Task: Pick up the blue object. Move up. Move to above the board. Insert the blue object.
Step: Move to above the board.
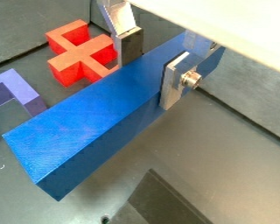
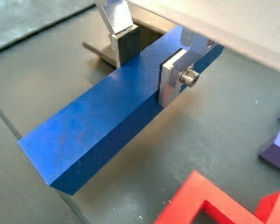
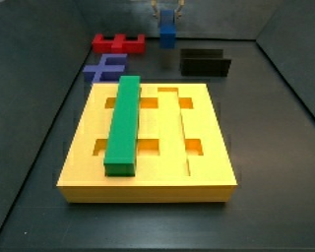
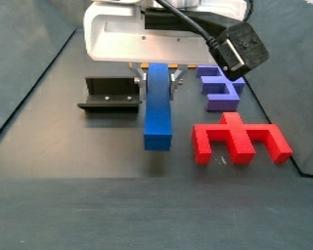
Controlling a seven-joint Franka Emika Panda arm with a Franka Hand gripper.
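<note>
The blue object (image 1: 90,131) is a long bright blue bar lying between my fingers in both wrist views (image 2: 101,131). My gripper (image 1: 150,81) is shut on it near its middle. The dark pad of one finger (image 1: 130,48) presses its far side and the silver plate of the other finger (image 1: 174,80) presses its near side. In a side view the bar (image 4: 156,107) hangs under my gripper (image 4: 159,70), well above the floor. The yellow board (image 3: 200,162) lies nearer that camera, well away from my gripper (image 3: 165,18). A green bar (image 3: 123,123) sits in one of its long grooves.
A red comb-shaped piece (image 4: 238,142) and a purple-blue block (image 4: 221,88) lie on one side of the bar. The dark fixture (image 4: 110,96) stands on the other side. In a side view the red piece (image 3: 117,42), purple block (image 3: 107,69) and fixture (image 3: 204,61) lie beyond the board.
</note>
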